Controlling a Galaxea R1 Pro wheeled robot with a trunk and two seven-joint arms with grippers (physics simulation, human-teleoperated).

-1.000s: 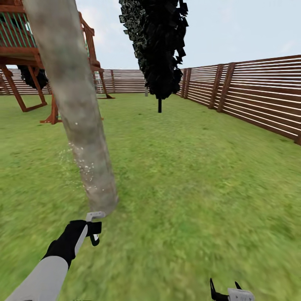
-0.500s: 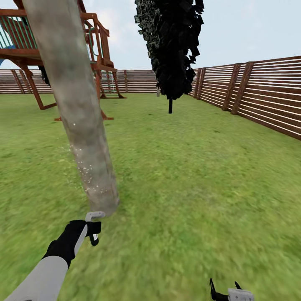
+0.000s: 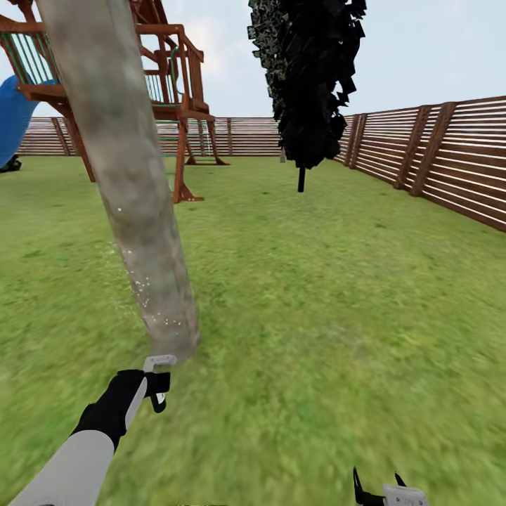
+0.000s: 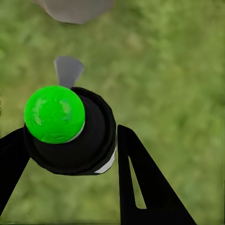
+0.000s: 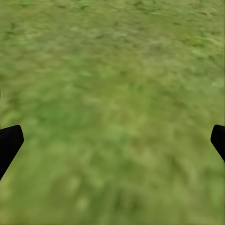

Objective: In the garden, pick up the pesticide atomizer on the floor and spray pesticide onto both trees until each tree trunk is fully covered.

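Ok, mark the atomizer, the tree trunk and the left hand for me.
atomizer [image 4: 70,136]: left wrist view, on its black body below the green ball.
tree trunk [image 3: 133,204]: head view, mid-height on the pale bark.
left hand [image 3: 159,388]: head view, between its fingertips.

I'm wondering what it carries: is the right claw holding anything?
No, the right claw is open, its two black tips wide apart with only grass between them.
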